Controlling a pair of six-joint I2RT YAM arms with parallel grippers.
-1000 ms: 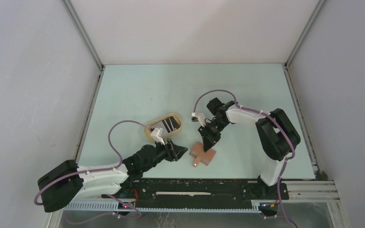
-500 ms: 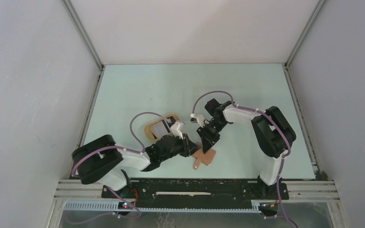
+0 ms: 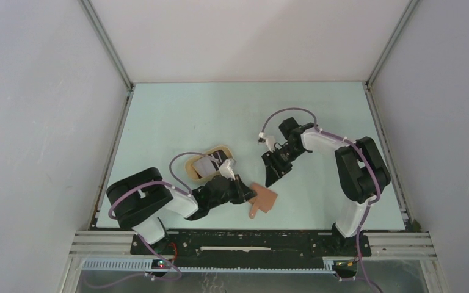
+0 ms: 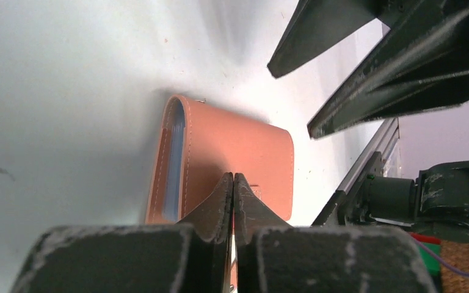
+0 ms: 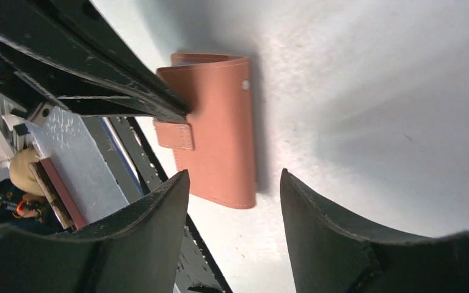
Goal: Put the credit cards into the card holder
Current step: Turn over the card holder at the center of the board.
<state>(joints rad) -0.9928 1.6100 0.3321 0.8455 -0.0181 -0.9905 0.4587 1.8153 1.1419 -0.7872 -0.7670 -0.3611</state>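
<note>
Progress looks nil to me: credit cards (image 3: 205,163) lie in the tray (image 3: 219,148), card holder (image 3: 265,196) folded shut nearby. Left gripper (image 4: 232,178) is clenched at its edge; right gripper (image 5: 233,177) gapes empty.

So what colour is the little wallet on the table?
Reddish-brown all over its outside. The card holder shows best in the right wrist view.
</note>
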